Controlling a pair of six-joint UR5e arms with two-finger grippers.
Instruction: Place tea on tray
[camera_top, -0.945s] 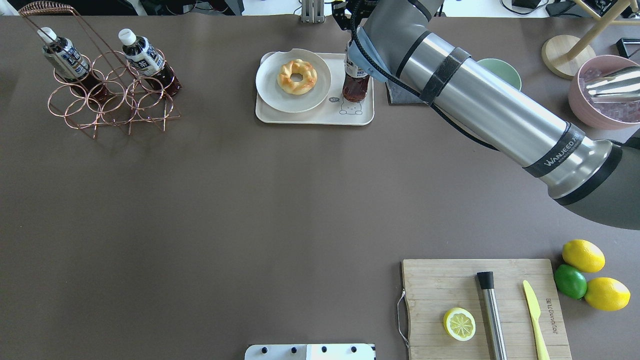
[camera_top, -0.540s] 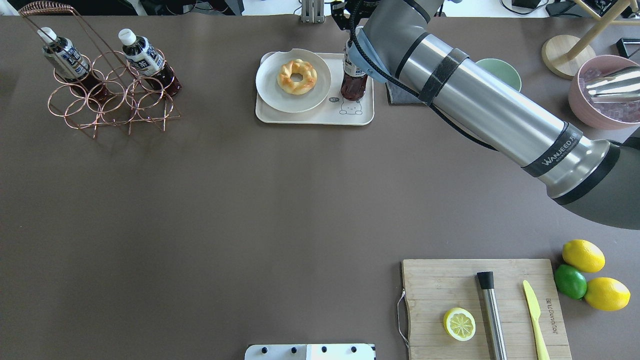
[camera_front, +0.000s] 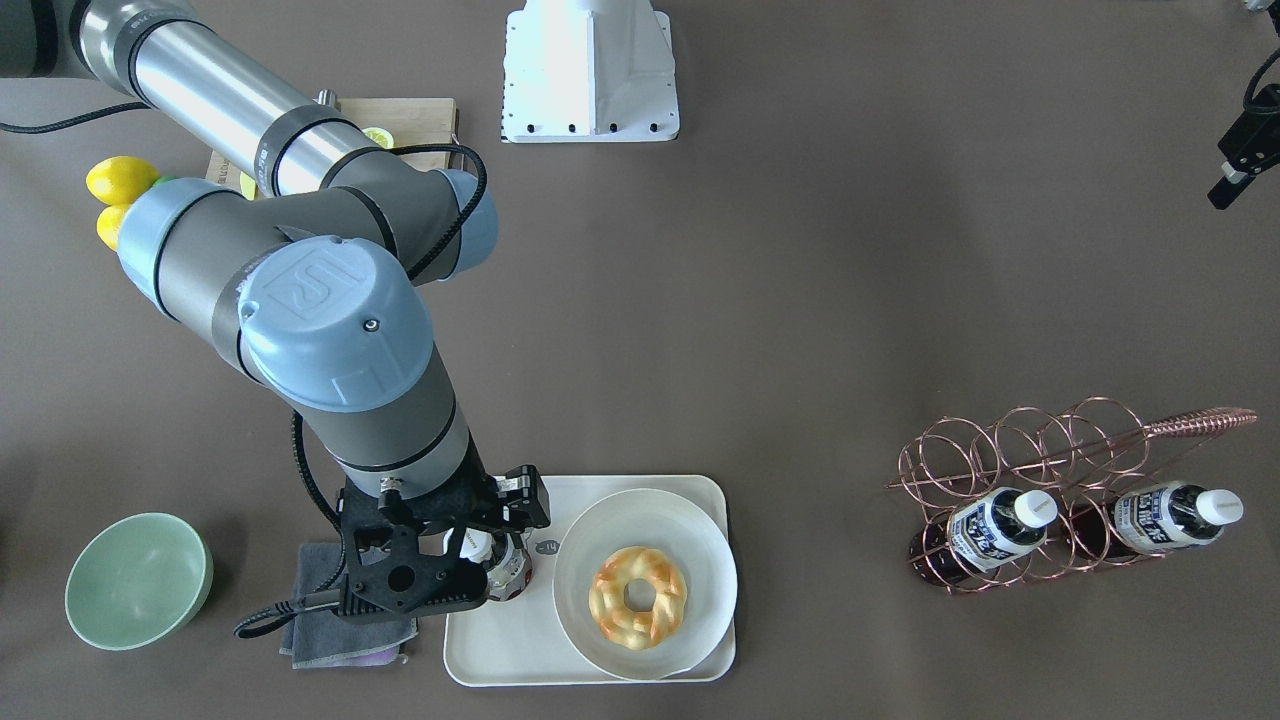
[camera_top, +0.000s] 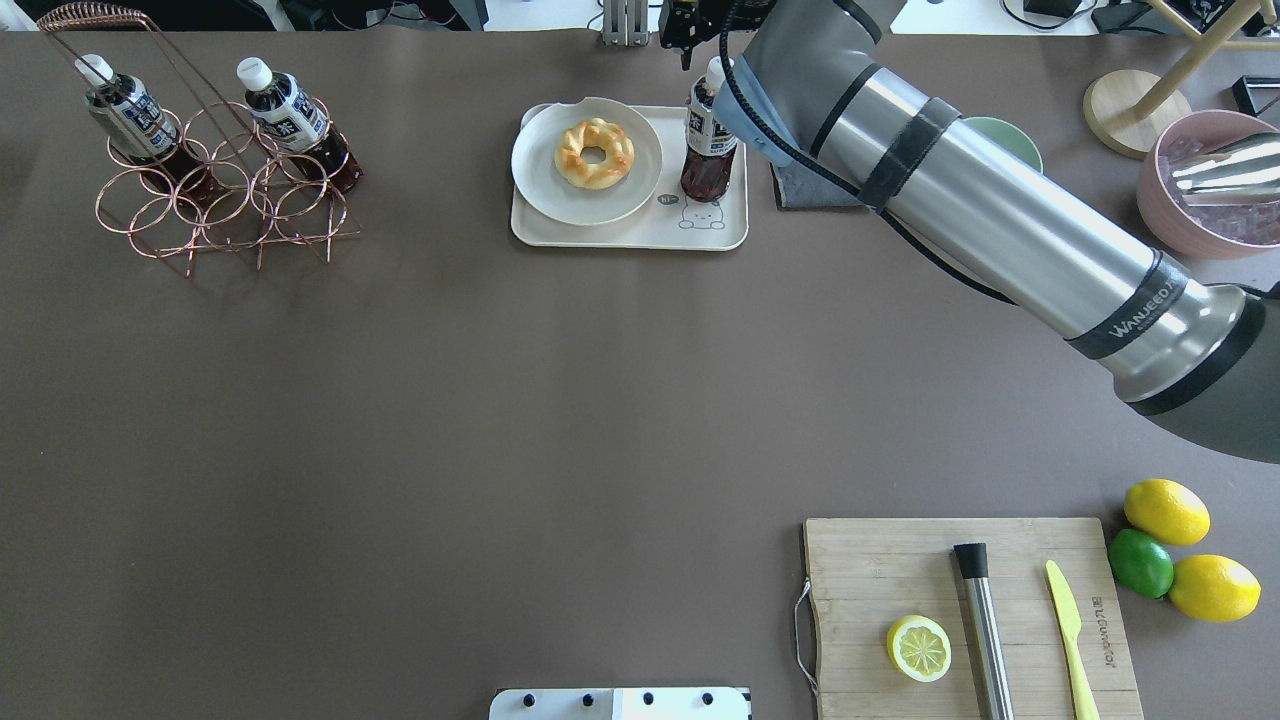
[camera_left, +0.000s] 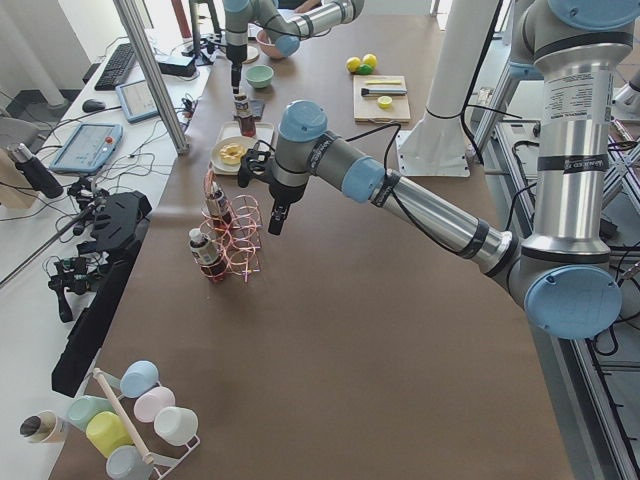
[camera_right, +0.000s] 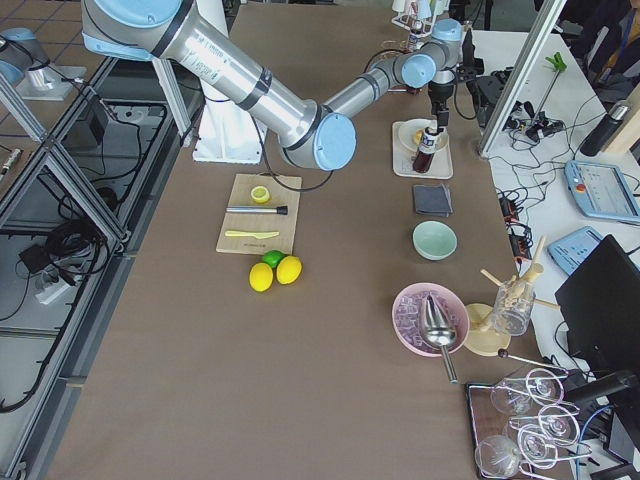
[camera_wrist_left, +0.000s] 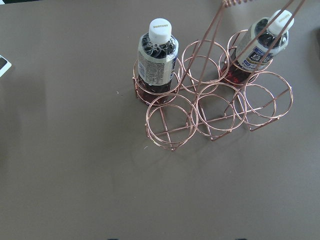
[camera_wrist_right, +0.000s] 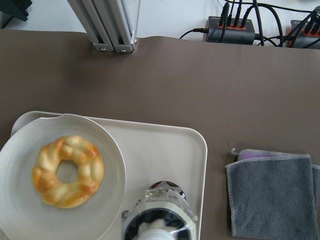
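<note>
Closest to the robot, on the right of the brown tabletop (camera_top: 500, 400), lies a wooden cutting board (camera_top: 870, 560) carrying a lemon half (camera_top: 918, 648), a steel bar tool (camera_top: 985, 640) and a yellow knife (camera_top: 1070, 635). Just off its right edge sit two lemons (camera_top: 1166, 511) with a lime (camera_top: 1140, 563) between them. Farther out on the left, the left gripper (camera_left: 273, 222) hangs fingers-down above the tabletop just beside a copper wire rack (camera_top: 205, 190). It is open, and it holds nothing. Two bottles (camera_top: 128, 110) like the tea lean in the rack's far rings. At the far middle of the tabletop rests the tray (camera_top: 640, 232), with a round white plate (camera_top: 545, 185) on its left part and a braided doughnut (camera_top: 594, 153) on the plate. The tea (camera_top: 709, 150) stands upright on the tray's right part, just beside the plate. The tray's small bear drawing (camera_top: 702, 214) lies on the robot's side of its base, and its white cap is uncovered. The right gripper (camera_top: 686, 35) hovers above the cap with its jaws parted and clear of the bottle, gripping nothing. To the right of the tray lies a folded grey cloth (camera_top: 800, 190). Beyond it is a pale green bowl (camera_top: 1005, 140), partly hidden by the right arm. Near the far right corner sits a pink bowl (camera_top: 1180, 225) with a metal scoop (camera_top: 1225, 170) in it.
</note>
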